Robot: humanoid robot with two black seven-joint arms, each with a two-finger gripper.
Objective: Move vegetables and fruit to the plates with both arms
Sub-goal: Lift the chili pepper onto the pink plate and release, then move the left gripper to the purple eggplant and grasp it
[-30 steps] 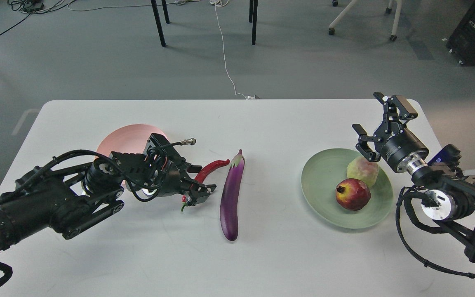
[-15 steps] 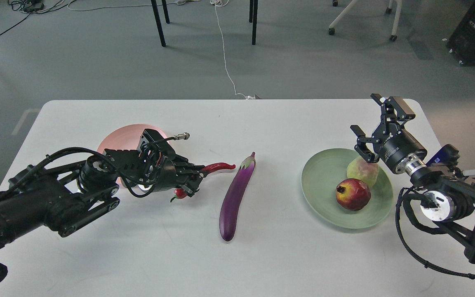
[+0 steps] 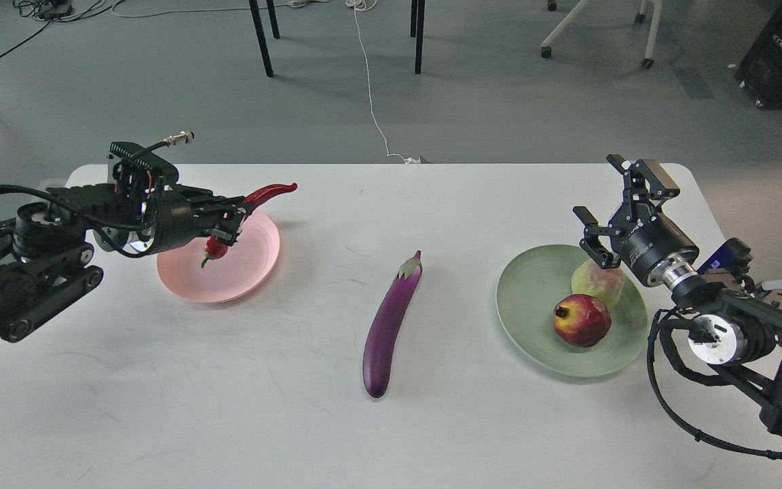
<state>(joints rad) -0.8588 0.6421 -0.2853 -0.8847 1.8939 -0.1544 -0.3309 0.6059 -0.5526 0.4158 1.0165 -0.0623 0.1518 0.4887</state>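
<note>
My left gripper (image 3: 231, 216) is shut on the red chili pepper (image 3: 265, 193) and holds it in the air over the pale pink plate (image 3: 248, 261), stem end down. The purple eggplant (image 3: 391, 322) lies on the white table between the plates. The pale green plate (image 3: 533, 299) at the right holds the red pomegranate (image 3: 581, 320) and the pale green fruit (image 3: 596, 280). My right gripper (image 3: 601, 207) is open and empty, held high beyond the far right rim of the green plate.
The white table (image 3: 364, 421) fills the view. Beyond its far edge are grey floor, black table legs (image 3: 262, 37), a white cable (image 3: 370, 88) and chair casters. The right arm's body (image 3: 737, 326) covers the table's right edge.
My left gripper has lifted the chili off the table and carried it left and back, over the pink plate. The eggplant was nudged and now lies still. The right gripper has barely moved.
</note>
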